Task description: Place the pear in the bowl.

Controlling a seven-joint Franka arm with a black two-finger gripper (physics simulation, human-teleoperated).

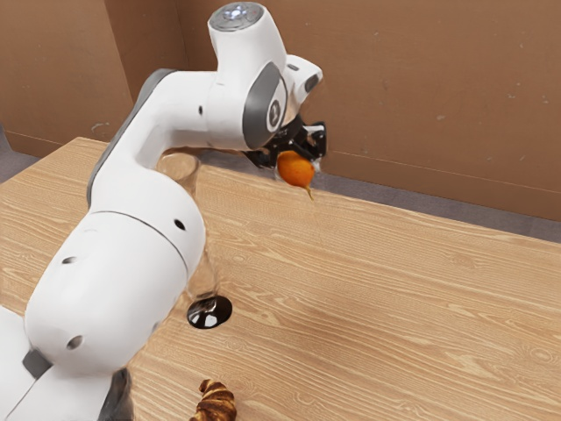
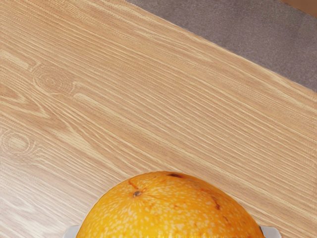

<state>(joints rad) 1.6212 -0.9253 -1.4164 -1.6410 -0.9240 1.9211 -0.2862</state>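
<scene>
High over the table's far part, my gripper [image 1: 299, 160] is shut on the orange-yellow pear [image 1: 295, 170], whose thin stem points downward. In the wrist view the speckled pear [image 2: 171, 210] lies between the two grey fingertips of my gripper [image 2: 172, 232], one against each side of it. The pear hangs in the air, apart from the wood.
On the wooden table [image 1: 394, 298] stands a tall clear glass object with a glossy black base [image 1: 209, 312], partly behind the arm. A croissant [image 1: 215, 403] lies near the exterior view's lower edge. A brown wall [image 1: 438, 96] rises beyond the table's far edge.
</scene>
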